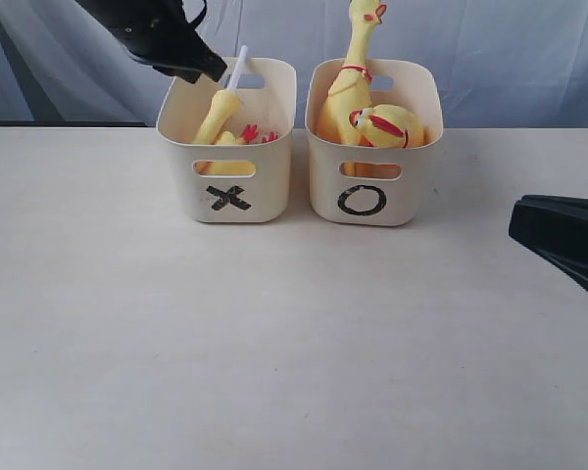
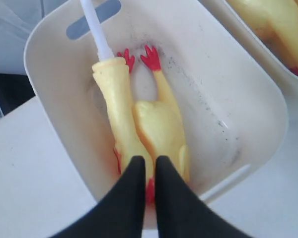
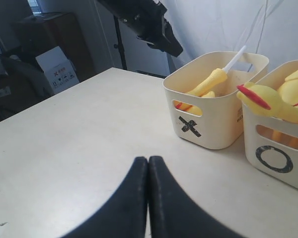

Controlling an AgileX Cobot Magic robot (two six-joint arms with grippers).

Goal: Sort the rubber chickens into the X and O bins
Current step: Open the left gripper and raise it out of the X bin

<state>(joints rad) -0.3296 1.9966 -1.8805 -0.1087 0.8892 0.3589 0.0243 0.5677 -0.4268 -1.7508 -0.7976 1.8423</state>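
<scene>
The X bin [image 1: 274,157] holds two chicken pieces: a yellow neck piece [image 2: 116,109] with a white tube [image 2: 95,29] sticking out of it, and a headless body [image 2: 159,124] with red feet. My left gripper [image 2: 150,159] hovers over that bin's rim [image 2: 54,148], jaws nearly together with nothing between them; in the exterior view the left gripper [image 1: 214,70] is above the bin's left back corner. The O bin [image 1: 323,186] holds a long upright chicken [image 1: 353,73] and another chicken's head [image 1: 387,127]. My right gripper [image 3: 148,159] is shut and empty, high over the table at the right [image 1: 519,220].
The two bins stand side by side at the back of the cream table [image 1: 274,343]. A white curtain [image 1: 510,49] hangs behind them. Off the table's far side are a cardboard box [image 3: 57,72] and dark stands [image 3: 120,44].
</scene>
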